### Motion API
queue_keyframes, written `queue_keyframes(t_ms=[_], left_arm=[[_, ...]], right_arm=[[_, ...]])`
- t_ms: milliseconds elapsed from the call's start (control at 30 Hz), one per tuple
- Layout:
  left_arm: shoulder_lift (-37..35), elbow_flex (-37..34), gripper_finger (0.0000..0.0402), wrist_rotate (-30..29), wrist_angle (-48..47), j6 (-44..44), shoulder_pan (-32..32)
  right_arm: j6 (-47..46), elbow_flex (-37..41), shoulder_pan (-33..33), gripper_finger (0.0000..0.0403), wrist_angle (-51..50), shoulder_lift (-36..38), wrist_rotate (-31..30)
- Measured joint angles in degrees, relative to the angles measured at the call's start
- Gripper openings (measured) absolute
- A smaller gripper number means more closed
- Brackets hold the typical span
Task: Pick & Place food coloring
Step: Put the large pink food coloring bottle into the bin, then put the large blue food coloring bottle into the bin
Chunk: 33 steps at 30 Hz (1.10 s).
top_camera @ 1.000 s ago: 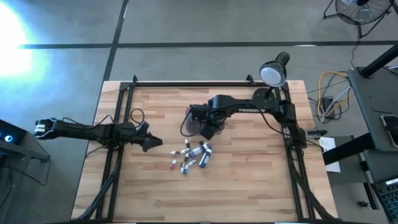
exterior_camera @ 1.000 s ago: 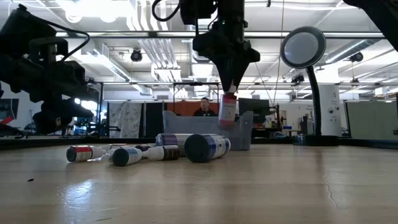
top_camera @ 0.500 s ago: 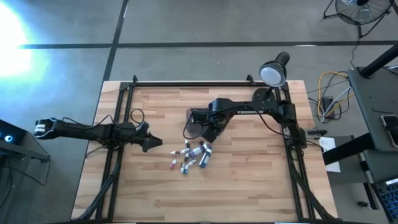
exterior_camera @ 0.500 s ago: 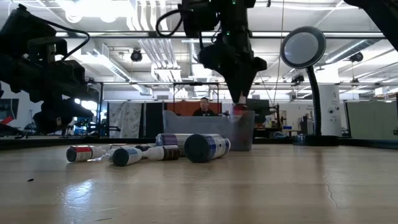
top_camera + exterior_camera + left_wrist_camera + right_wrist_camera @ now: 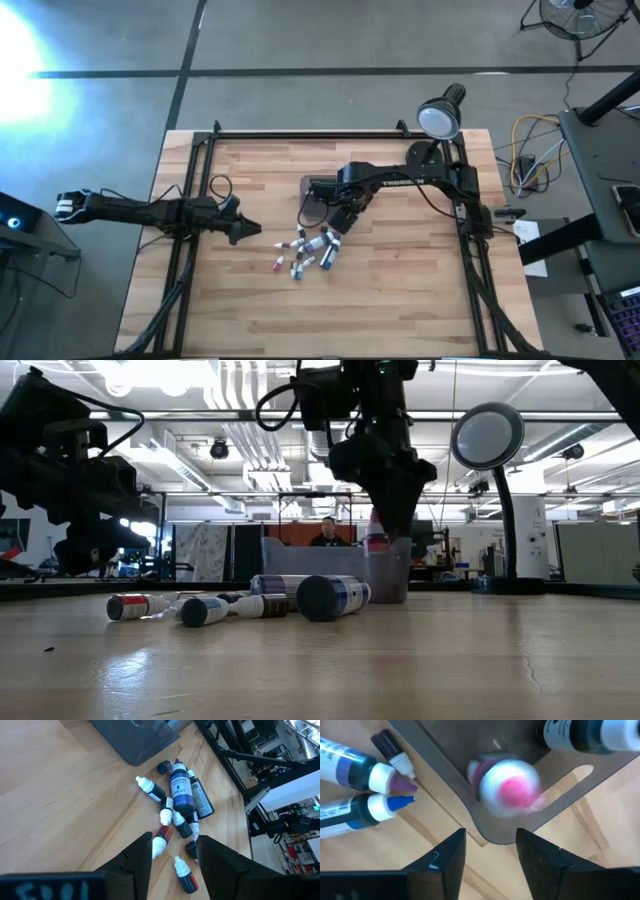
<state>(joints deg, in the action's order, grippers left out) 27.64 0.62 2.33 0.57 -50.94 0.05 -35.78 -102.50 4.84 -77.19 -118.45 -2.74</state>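
Your right gripper [image 5: 487,865] sits over the grey tray [image 5: 560,785] corner, jaws apart around nothing, pink food coloring bottle [image 5: 512,787] upright in the tray just ahead; left gripper [image 5: 247,231] waits open, nearer the loose bottles [image 5: 310,250] beside the tray.

Wooden surface [image 5: 400,290] on grey concrete floor [image 5: 330,35]. Round lamp [image 5: 438,119] at rear edge. Floor fan [image 5: 575,15] beyond. Ceiling strip lighting [image 5: 160,372] overhead.

Bright glare top left in high view, pink bottle [image 5: 512,790] blurred
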Motion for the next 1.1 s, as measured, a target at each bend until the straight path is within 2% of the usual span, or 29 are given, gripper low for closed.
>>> queue_keyframes(t_ms=[200,467,667,800,900,1033,1100], left_arm=[[0.0,0.0,0.0131,0.0,0.0,0.0,0.0],[0.0,0.0,0.0131,0.0,0.0,0.8,0.0],[0.0,0.0,0.0131,0.1,0.6,0.9,0.0],[0.0,-0.1,0.0131,0.1,0.7,1.7,0.0],[0.0,-0.1,0.0131,0.1,0.7,2.6,0.0],[0.0,-0.1,0.0131,0.1,0.7,2.7,0.0],[0.0,-0.1,0.0131,0.1,0.7,2.4,0.0]], right_arm=[[-0.5,0.4,-0.1,0.0208,0.0,1.0,-0.3],[-0.4,0.4,-2.4,0.0231,-0.9,5.1,-2.7],[0.3,2.1,-8.8,0.0237,-0.8,10.0,-5.0],[1.5,4.7,-15.3,0.0235,1.3,10.5,-4.8],[8.6,7.3,-20.0,0.0237,8.1,8.9,-4.2],[27.9,8.4,-24.0,0.0240,18.5,5.2,-5.0],[35.3,8.1,-24.6,0.0239,20.7,3.1,-6.4]])
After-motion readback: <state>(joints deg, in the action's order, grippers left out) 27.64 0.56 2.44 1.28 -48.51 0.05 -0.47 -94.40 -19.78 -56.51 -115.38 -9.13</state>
